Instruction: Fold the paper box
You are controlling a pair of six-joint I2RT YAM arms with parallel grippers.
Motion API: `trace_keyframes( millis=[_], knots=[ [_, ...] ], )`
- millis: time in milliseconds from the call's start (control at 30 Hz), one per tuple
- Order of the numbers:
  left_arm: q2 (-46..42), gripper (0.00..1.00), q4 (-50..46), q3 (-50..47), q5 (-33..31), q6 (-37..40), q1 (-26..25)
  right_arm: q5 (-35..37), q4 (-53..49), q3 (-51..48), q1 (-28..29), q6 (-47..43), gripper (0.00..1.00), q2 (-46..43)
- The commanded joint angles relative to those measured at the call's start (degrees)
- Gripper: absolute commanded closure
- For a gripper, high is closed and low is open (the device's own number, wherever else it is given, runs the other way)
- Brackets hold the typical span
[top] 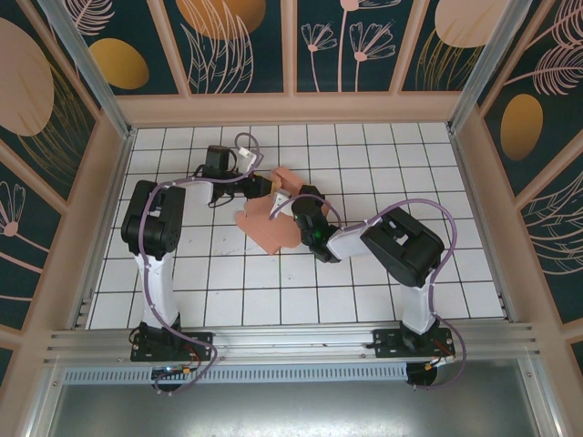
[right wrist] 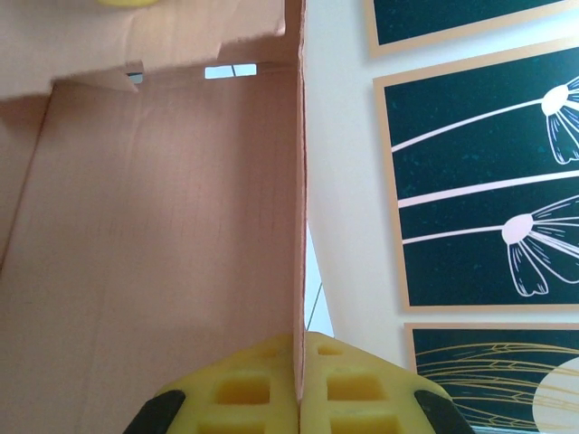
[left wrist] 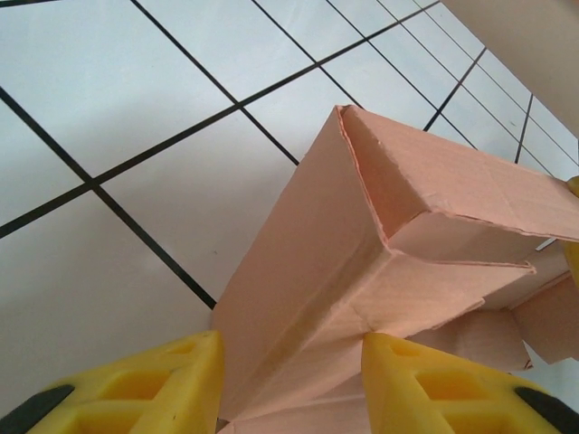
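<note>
Because two arms point(top: 401, 246) lean over it, the one paper box point(top: 262, 223) is partly hidden from above and its outline is hard to read. Half-folded, it sits on the table's point(top: 364, 291) far half, about midway between the left and right edges. One thin wall stands on edge in the right gripper point(right wrist: 299, 393), whose two fingers are pinched tight on it. A folded corner fills the gap of the left gripper point(left wrist: 289, 391). Its two fingers stand apart, and I cannot tell whether they squeeze the card.
</note>
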Motion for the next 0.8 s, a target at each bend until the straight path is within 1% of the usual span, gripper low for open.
trace_keyframes(
  millis=[0,100,267,433,500,600,767],
  knots=[
    [1.9,0.57,-1.8,2.2,0.0,1.5,-0.8,-1.0,-1.7,1.7,0.0,1.4,1.0,-0.4],
    [2.4,0.58,-2.2,2.6,-1.0,1.4,-1.1,-1.2,-2.6,2.0,0.1,2.1,1.0,-0.6],
    [2.0,0.65,-1.1,2.1,-2.5,0.4,-1.4,-1.5,-3.4,2.4,0.3,2.8,1.0,-0.5],
    [1.7,0.78,-0.4,2.1,-3.1,-0.2,-2.1,-1.6,-3.6,2.9,0.5,2.8,1.0,-0.2],
    [1.8,0.81,-0.4,2.4,-3.3,-0.3,-2.5,-1.6,-3.6,2.9,0.6,2.5,1.0,0.1],
    [1.9,0.82,-0.2,2.6,-5.1,-0.8,-3.6,-1.1,-3.2,3.1,0.8,2.0,1.0,0.6],
    [1.0,0.85,1.5,1.1,-7.6,-1.6,-4.4,-0.8,-3.2,3.1,0.9,2.2,1.0,0.5]
  ],
)
